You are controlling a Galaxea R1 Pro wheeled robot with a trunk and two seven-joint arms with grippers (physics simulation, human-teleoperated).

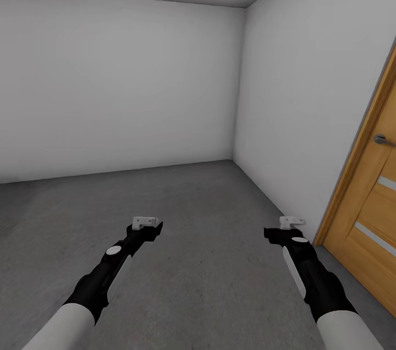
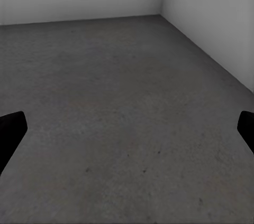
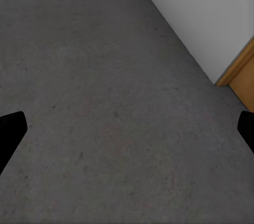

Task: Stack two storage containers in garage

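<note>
1. The plain white back wall [image 1: 121,80] meets the white side wall [image 1: 308,91] in a corner ahead, over the rough mottled grey concrete floor [image 1: 203,201] of the garage.
2. The left gripper [image 2: 127,129] hangs low over bare concrete, its dark fingers [image 2: 10,129] spread wide with nothing between them.
3. The right gripper [image 3: 127,129] is the same, fingers [image 3: 10,129] wide apart over floor near the wall's foot.
4. At the far right stands a wooden panel door [image 1: 368,218] with a grey metal handle [image 1: 380,140].
</note>
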